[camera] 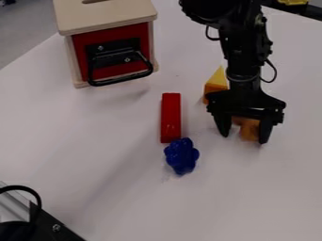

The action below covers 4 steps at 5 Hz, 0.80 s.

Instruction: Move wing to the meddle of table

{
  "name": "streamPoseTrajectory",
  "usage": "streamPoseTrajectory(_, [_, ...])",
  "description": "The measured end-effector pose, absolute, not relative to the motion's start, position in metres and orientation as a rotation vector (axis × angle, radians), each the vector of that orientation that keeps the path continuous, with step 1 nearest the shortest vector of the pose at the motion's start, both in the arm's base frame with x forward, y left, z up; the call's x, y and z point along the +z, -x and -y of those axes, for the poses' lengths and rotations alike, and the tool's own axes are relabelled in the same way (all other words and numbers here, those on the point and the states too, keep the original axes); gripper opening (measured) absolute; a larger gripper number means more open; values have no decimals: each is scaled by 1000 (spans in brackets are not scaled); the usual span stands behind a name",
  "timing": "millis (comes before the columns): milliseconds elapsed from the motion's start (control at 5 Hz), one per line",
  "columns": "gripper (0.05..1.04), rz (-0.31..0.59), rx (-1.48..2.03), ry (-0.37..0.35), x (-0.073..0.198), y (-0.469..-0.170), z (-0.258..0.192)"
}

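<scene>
Our black gripper (244, 139) hangs with its fingers apart; between them lies the orange-brown piece (250, 131) we take for the wing, long axis unclear. Closing probably needs little sideways shift.

The box (116, 13) looks like smooth wood, its handle (121, 81) like metal. The blue toy (181, 157) looks like shiny plastic.

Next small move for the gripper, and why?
I'd close the fingers gently on the orange-brown piece, likely the wing. The gripper is open, and the piece shows between its fingers, nearer the one at picture right. This view doesn't settle fingertip height, so contact isn't certain.
</scene>
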<state>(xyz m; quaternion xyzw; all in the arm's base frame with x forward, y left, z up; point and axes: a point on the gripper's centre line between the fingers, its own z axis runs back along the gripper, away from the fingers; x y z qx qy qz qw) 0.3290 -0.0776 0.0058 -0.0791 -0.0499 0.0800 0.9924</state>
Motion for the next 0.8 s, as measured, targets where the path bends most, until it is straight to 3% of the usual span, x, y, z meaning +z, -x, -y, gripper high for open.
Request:
streamPoseTrajectory(200, [1000,90,163,150,11,-324,75])
streamPoseTrajectory(600, [1000,183,165,165,66,-319,73])
streamPoseTrajectory(800, [1000,171,149,161,83,-309,61])
